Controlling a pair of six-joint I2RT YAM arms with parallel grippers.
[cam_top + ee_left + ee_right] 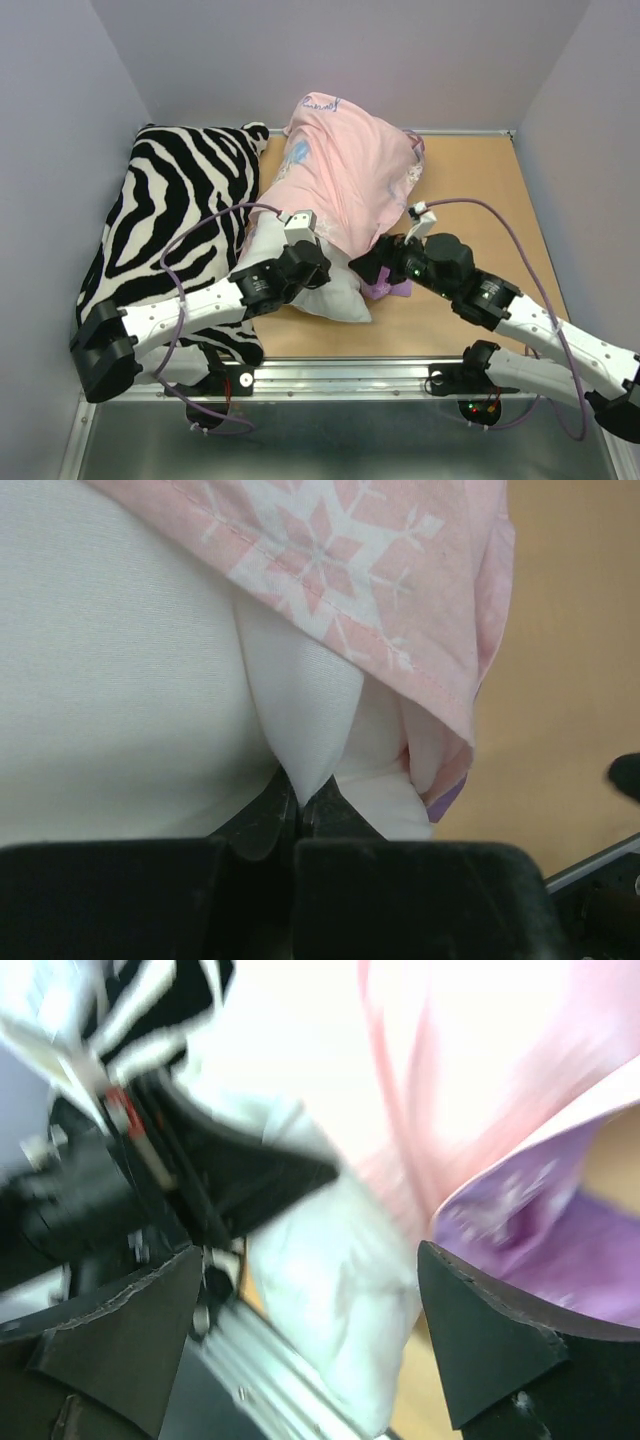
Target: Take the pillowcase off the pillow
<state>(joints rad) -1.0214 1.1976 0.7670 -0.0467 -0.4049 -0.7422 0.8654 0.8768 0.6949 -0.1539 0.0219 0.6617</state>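
While the left jaws are pinched shut on a small fold of the white pillow [120, 680], the hem of the pillowcase [330, 550] lies just beyond and above them, its printed pink outside showing and the pillow's near end bare. The right jaws, spread wide and gripping nothing, frame the pillow's near corner, with the pillowcase's pink and purple folds just past their right-hand tip. Farther off, the pillowcase covers the rest of the pillow on the bench [480, 200], beside a zebra-striped pillow [170, 210].

Pillow [332, 293] on table [480, 200], far part inside pillowcase [350, 170], near end out; second pillow [175, 205] touching its left side
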